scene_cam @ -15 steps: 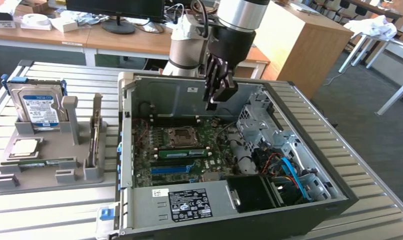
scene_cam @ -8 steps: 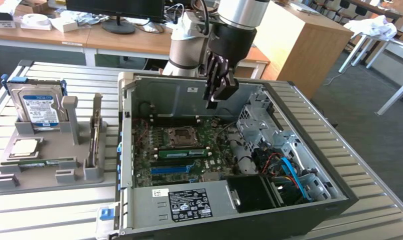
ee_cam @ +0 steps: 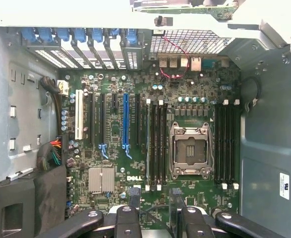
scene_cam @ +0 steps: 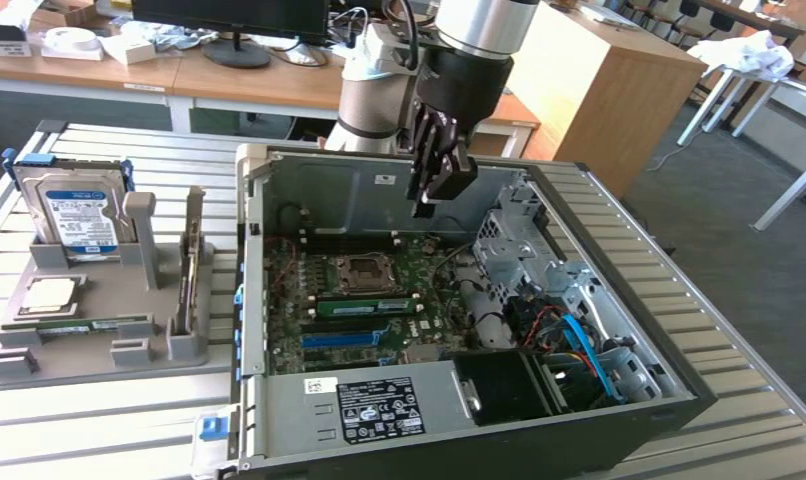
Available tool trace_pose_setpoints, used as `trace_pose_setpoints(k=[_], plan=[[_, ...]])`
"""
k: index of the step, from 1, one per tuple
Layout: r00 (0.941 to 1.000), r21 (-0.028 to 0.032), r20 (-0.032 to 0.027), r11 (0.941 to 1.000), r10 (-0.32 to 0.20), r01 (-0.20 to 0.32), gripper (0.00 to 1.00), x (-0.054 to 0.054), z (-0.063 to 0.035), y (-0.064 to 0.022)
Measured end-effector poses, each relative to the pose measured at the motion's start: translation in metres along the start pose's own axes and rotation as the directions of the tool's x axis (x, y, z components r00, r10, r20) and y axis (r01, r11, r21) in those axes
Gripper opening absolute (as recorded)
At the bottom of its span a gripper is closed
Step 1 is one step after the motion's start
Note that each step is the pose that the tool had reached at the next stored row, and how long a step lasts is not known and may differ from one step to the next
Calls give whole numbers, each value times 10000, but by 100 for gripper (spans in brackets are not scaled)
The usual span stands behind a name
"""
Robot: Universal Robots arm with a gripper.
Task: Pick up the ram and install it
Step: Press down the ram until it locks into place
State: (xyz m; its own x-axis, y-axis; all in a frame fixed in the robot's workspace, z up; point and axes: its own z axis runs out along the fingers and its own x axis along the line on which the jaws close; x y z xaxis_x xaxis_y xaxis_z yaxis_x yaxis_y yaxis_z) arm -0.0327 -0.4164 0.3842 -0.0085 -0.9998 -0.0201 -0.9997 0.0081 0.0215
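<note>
Ram (scene_cam: 76, 325): a green stick lying flat on the grey tray (scene_cam: 56, 372), at 9 o'clock from the computer case (scene_cam: 670, 400) in the exterior view, well apart from the gripper.
Gripper (scene_cam: 426, 205): hovers over the open case above the motherboard (ee_cam: 135, 163); its fingers (ee_cam: 134, 196) stand partly open with nothing between them.
Slots (ee_cam: 158, 144): long black memory slots flank the CPU socket (ee_cam: 190, 148). A green strip at 6 o'clock from the socket in the exterior view may be a seated stick; I cannot tell.
Progress: early by my judgement, since the tray's ram is untouched.
Doing it well: probably clear the case wall, then grip the long edges at mid-length and keep the stick level. The CPU chip (scene_cam: 50, 293) and hard drive (scene_cam: 76, 210) at its 12 o'clock should be left alone.
</note>
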Motion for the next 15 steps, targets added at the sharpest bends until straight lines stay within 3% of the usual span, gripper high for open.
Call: trace_pose_setpoints(k=[6, 7, 8, 10, 15], plan=[[10000, 0, -1, 10000, 1, -1, 35, 0, 0, 0], [10000, 0, 0, 10000, 1, -1, 23, 0, 0, 0], [10000, 0, 0, 10000, 0, 0, 23, 0, 0, 0], [10000, 0, 0, 10000, 1, -1, 11, 0, 0, 0], [10000, 0, 0, 10000, 1, -1, 10, 0, 0, 0]])
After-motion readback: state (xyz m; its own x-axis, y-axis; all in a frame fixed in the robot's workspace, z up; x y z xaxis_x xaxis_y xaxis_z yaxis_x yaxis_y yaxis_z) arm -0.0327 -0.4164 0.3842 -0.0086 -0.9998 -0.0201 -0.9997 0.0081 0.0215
